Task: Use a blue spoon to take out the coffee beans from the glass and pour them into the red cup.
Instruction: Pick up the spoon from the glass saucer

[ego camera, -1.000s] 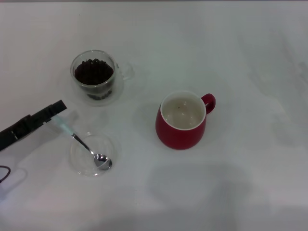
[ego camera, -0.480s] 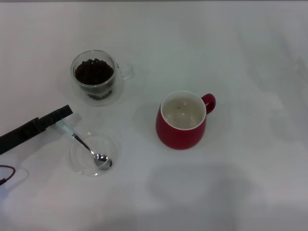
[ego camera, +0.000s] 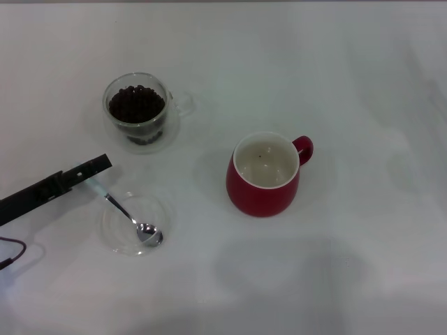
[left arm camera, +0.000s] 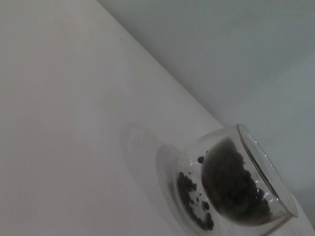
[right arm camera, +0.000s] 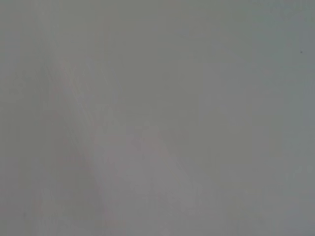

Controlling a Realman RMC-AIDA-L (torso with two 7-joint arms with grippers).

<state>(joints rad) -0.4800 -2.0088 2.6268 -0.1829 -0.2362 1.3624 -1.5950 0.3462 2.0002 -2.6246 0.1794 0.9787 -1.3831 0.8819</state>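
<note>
In the head view the glass [ego camera: 140, 112] stands at the back left, well filled with dark coffee beans [ego camera: 136, 104]. The red cup [ego camera: 265, 174] sits in the middle, its handle to the right and a single speck on its cream inside. The blue spoon [ego camera: 117, 204] leans in a shallow clear dish [ego camera: 158, 209], metal bowl down, pale handle pointing up-left. My left gripper [ego camera: 103, 165], a thin black bar, reaches in from the left and its tip lies over the handle's end. The left wrist view shows the glass [left arm camera: 256, 162] with its coffee beans [left arm camera: 231, 184] close by. My right gripper is out of view.
A white table [ego camera: 335, 70] carries everything. A dark cable [ego camera: 7, 258] loops at the left edge. The right wrist view shows only a blank pale surface.
My left gripper has slid right and slightly down, and its tip now covers the end of the spoon's handle. Spoon, dish, glass and cup have stayed put.
</note>
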